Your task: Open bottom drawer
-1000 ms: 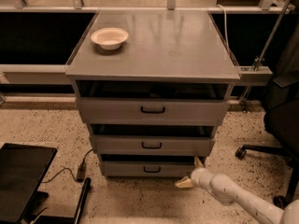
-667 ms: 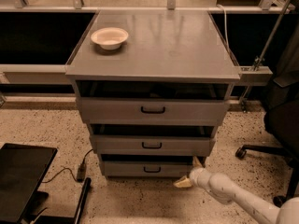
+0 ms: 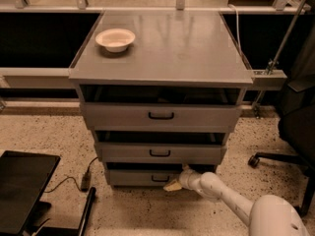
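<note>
Grey counter, grey bottom drawer with a tiny black handle. Cream bowl by the counter's back-left corner. Pale cream tool is down below the front edge, at that drawer, over speckled beige floor.

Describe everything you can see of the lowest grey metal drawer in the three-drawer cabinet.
The lowest grey metal drawer has a flat, narrow front with a small black loop handle. It sits above the speckled floor, set back beneath the middle drawer, with a dark gap above it. The robot's gripper is at its front, right of the handle; contact cannot be told.
</note>
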